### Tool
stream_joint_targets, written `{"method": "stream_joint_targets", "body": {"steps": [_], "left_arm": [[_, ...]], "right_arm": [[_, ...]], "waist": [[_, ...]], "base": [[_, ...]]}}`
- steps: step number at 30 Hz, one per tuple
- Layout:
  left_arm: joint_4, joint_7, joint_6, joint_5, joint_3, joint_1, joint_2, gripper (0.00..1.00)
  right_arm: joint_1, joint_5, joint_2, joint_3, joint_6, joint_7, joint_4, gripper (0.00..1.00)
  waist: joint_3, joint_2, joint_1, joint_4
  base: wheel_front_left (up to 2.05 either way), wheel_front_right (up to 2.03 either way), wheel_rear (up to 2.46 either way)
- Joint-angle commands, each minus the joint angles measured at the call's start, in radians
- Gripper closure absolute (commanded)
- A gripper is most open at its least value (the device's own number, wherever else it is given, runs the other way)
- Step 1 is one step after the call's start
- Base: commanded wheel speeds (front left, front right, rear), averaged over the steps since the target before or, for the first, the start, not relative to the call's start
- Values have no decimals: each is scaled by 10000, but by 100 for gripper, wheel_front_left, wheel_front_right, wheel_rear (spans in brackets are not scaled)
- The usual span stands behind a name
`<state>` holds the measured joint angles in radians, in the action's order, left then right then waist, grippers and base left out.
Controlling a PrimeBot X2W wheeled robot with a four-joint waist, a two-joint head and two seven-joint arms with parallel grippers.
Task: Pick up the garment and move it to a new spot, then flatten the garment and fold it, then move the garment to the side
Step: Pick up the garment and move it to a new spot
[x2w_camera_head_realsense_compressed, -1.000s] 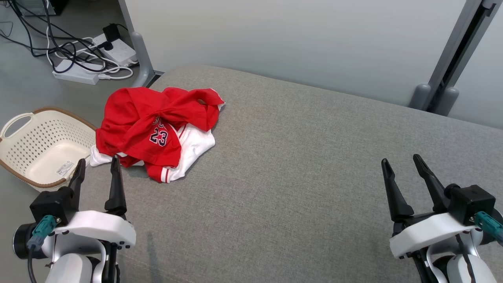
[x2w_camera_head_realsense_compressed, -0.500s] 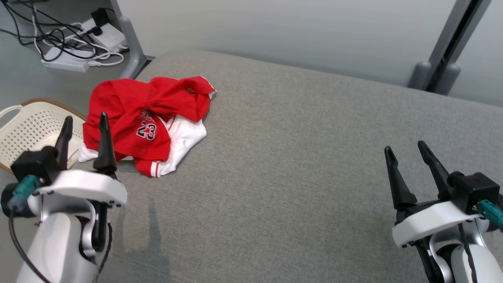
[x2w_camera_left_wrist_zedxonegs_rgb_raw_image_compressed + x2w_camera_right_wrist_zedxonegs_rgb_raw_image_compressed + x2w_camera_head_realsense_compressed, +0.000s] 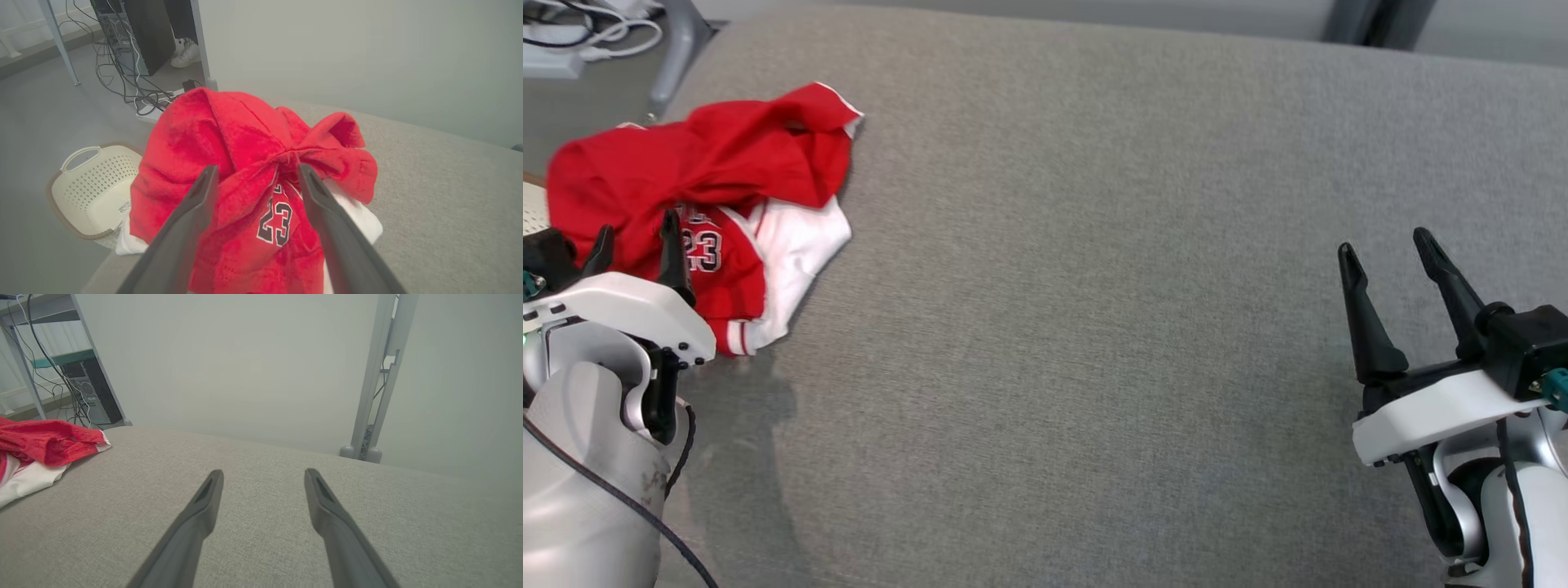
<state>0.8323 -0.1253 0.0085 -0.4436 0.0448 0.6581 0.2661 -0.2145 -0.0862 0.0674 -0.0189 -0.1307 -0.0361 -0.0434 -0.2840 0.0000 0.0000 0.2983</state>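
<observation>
We have done nothing yet: the garment point(image 3: 727, 155) lies crumpled at the cushion's point(image 3: 1094, 245) left edge. Our left fingers point(image 3: 675, 257) hover by it, spread and empty; our right fingers point(image 3: 1364, 318), also released, sit well apart.

A grey woven-fabric bench point(image 3: 1094, 286) with a padded top stretches from the left claw point(image 3: 637, 224) across to the right claw point(image 3: 1382, 241). A crumpled red and white garment point(image 3: 711, 155), numbered 23, lies directly on it just ahead of the left claw, near the bench's corner and well apart from the right claw. To the left claw's outer side, the floor point(image 3: 36, 122) carries a cream perforated basket point(image 3: 94, 183) and tangled cables point(image 3: 135, 85). The garment's white edge may overhang the bench there.
</observation>
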Motion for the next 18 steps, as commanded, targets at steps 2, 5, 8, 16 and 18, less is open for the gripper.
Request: {"method": "stream_joint_targets", "body": {"steps": [2, 5, 8, 16, 18], "left_arm": [[916, -87, -158, -138, -67, 613, 126, 0], [1757, -187, -280, -148, -62, 1051, 268, 0], [2348, -474, -378, -157, -58, 1415, 362, 84], [2559, -1258, -621, 8, -2, 1829, 663, 100], [2416, -1323, -602, 70, -6, 1794, 746, 100]], "right_arm": [[-203, 104, 80, -24, -1, -22, -104, 0], [-296, 111, 87, -64, -1, -30, -157, 0], [-384, 119, 83, -79, -1, -17, -129, 0], [-418, 25, 26, -53, -1, 140, 113, 0], [-391, 4, 11, -46, -1, 176, 141, 0]], "waist": [[-640, 0, 0, -370], [-846, 0, 0, -432], [-939, 0, 0, -447], [-659, 0, 0, -361], [-566, 0, 0, -362]], "base": [[0, 0, 0], [0, 0, 0], [0, 0, 0], [0, 0, 0], [0, 0, 0]]}}
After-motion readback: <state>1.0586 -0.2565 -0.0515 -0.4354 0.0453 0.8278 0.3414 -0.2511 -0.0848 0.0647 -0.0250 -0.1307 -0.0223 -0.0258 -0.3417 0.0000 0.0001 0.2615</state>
